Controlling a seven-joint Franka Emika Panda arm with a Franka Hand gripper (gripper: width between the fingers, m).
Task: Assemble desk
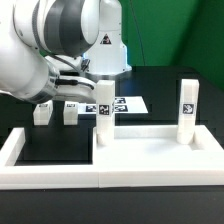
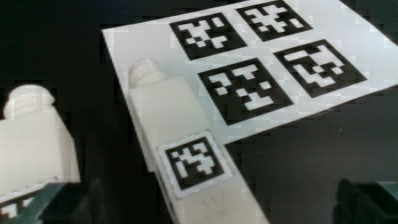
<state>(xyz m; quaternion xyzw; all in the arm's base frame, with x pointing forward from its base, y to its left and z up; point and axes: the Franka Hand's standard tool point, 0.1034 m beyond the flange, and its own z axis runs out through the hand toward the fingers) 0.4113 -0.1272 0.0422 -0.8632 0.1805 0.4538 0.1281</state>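
The white tray-like tabletop (image 1: 120,160) lies in the foreground of the exterior view. Two white tagged legs stand upright on it, one near the middle (image 1: 103,112) and one at the exterior view's right (image 1: 187,108). My gripper (image 1: 92,85) is to the left of the middle leg in the exterior view. In the wrist view a loose leg (image 2: 192,165) runs between my dark fingertips (image 2: 36,205), with a gap on each side. My gripper (image 2: 199,205) is open and holds nothing.
Two loose legs (image 1: 42,113) (image 1: 70,112) lie behind the tabletop; both show in the wrist view (image 2: 32,140). The marker board (image 1: 128,103) (image 2: 249,60) lies flat behind the middle leg. The robot base (image 1: 105,45) stands at the back.
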